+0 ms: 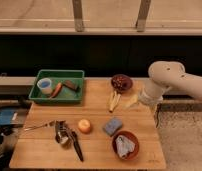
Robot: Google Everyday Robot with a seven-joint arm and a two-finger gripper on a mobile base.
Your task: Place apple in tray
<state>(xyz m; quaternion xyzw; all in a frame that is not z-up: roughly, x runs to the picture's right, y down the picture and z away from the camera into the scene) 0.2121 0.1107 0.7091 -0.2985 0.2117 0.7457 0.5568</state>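
Note:
The apple (84, 126) is small, round and yellow-orange, and sits on the wooden table (99, 107) near its middle front. The green tray (39, 95) stands at the table's back left. It holds a pale blue cup (44, 86), a long orange carrot-like item (56, 90) and a dark brown block (70, 85). My white arm (166, 77) comes in from the right. My gripper (133, 101) hangs well above the table's right side, beside the banana (114, 100), well to the right of and behind the apple. It holds nothing that I can see.
A dark red bowl (121, 82) stands at the back, behind the banana. A blue sponge (112, 126) lies right of the apple. A brown bowl (125, 145) with a white cloth sits front right. Metal and black utensils (66, 135) lie front left.

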